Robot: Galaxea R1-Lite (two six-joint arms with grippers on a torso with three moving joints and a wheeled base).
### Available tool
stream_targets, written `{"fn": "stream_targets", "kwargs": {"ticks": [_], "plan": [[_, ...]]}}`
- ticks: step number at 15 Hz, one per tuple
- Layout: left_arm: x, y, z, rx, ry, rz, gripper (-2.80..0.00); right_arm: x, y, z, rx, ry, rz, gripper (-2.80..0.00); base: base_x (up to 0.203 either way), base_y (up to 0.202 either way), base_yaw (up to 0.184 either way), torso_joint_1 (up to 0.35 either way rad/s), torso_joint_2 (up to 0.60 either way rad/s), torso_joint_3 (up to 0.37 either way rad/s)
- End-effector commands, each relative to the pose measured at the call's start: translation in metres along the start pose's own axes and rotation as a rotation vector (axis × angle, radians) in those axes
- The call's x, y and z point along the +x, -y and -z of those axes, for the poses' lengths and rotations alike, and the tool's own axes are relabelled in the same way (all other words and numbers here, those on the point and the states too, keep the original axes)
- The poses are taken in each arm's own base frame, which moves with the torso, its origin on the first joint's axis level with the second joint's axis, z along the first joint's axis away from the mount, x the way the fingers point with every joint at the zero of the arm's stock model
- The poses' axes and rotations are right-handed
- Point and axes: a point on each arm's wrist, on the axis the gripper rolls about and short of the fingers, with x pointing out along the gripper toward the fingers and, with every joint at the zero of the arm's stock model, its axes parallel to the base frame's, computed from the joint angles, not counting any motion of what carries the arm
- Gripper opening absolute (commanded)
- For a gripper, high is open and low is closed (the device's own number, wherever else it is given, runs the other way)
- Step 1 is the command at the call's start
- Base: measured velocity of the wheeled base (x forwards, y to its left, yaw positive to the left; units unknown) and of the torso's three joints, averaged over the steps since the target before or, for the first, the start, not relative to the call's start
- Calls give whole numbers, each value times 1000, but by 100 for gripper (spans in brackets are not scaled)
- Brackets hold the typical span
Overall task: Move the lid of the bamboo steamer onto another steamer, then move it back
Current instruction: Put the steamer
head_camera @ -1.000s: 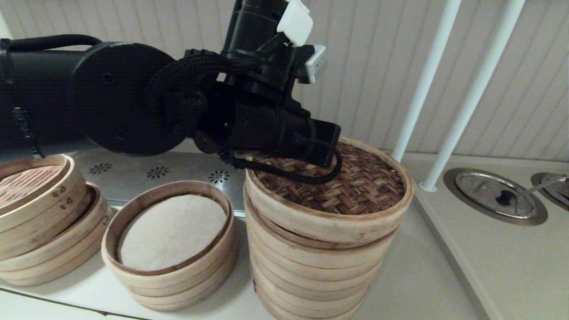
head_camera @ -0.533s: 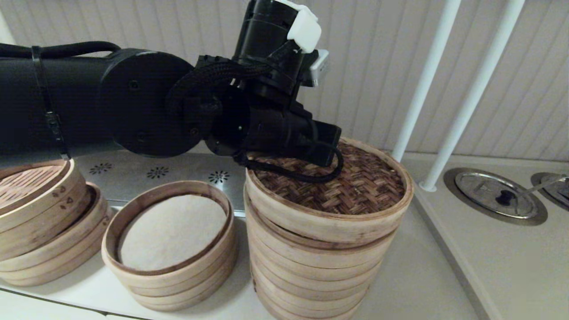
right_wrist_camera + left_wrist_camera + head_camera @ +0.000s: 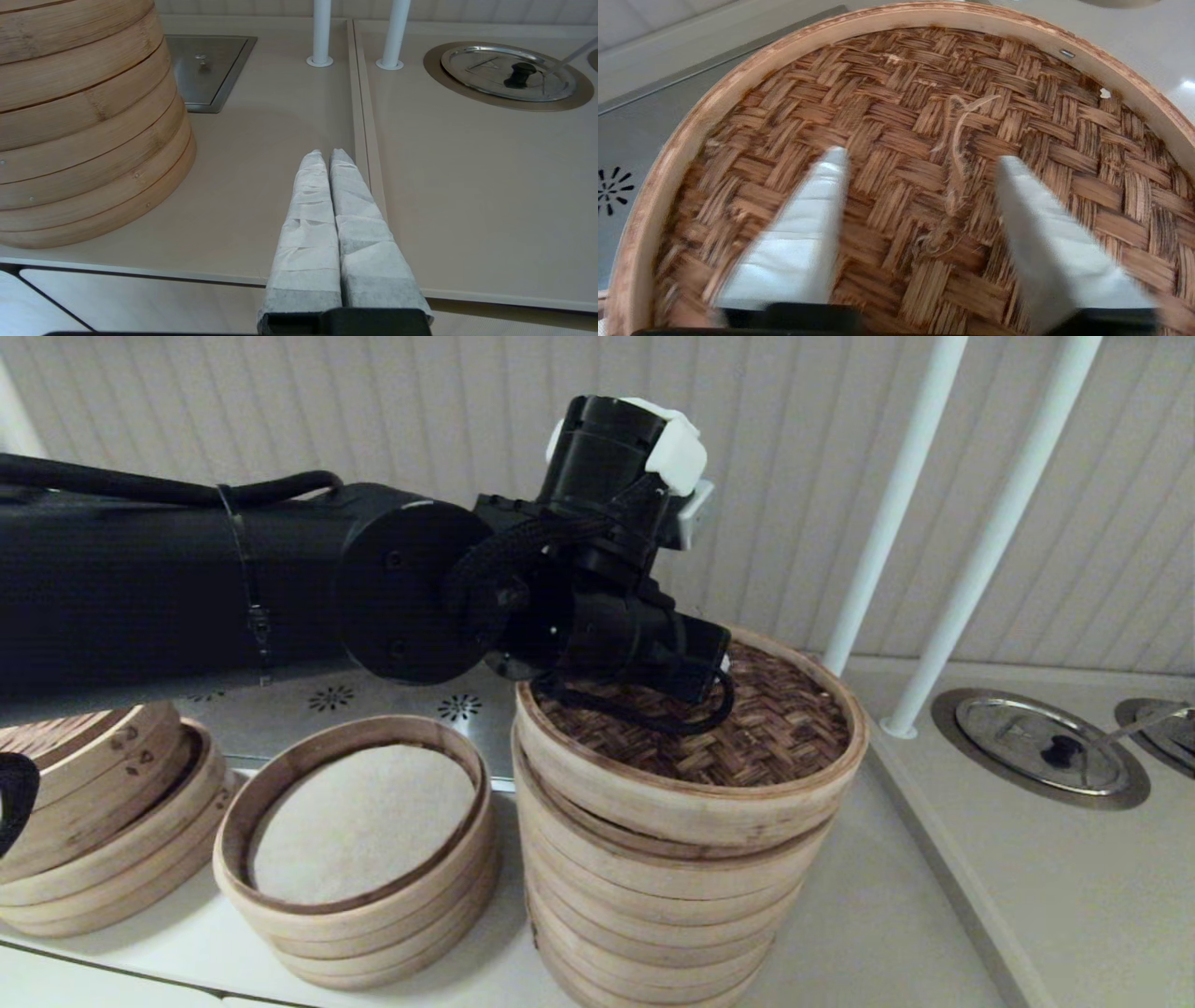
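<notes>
The bamboo steamer lid (image 3: pixel 775 733), dark woven top in a pale rim band, sits on the tallest stack of pale bamboo rings (image 3: pixel 653 905) at centre right. My left gripper (image 3: pixel 923 156) hangs open just over the woven top (image 3: pixel 901 107). Its white fingers (image 3: pixel 808 224) stand on either side of a frayed fibre tuft (image 3: pixel 955 140) at the lid's middle and hold nothing. In the head view the black wrist (image 3: pixel 644 644) hides most of that gripper. My right gripper (image 3: pixel 327 153) is shut and empty, low over the counter's front edge beside the stack's base (image 3: pixel 84 140).
A shorter ring stack with a whitish liner (image 3: pixel 359 831) stands left of the tall stack. A tilted stack with heart marks (image 3: pixel 103 803) is at far left. Two white poles (image 3: pixel 887 523) rise behind, and a round metal cover (image 3: pixel 1041 742) lies in the counter at right.
My left arm has swung to the right and its wrist has turned, while the fingers stay over the lid. The lid and all the stacks have not moved.
</notes>
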Motion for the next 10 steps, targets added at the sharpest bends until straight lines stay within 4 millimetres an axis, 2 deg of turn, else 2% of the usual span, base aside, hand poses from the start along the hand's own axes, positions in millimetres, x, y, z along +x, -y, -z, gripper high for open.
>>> {"fn": "stream_targets", "kwargs": {"ticks": [1,8,10], "plan": [[-2,0,-4,-6,11,2,-280,0,0,0,0,-2,0,-280,0,0,0,0,0,0],[-3,0,2,-7,-7,0,-280,0,0,0,1,-2,1,-280,0,0,0,0,0,0],[-10,-2,-1,-11,2,-2,-280,0,0,0,1,-2,1,-280,0,0,0,0,0,0]]}}
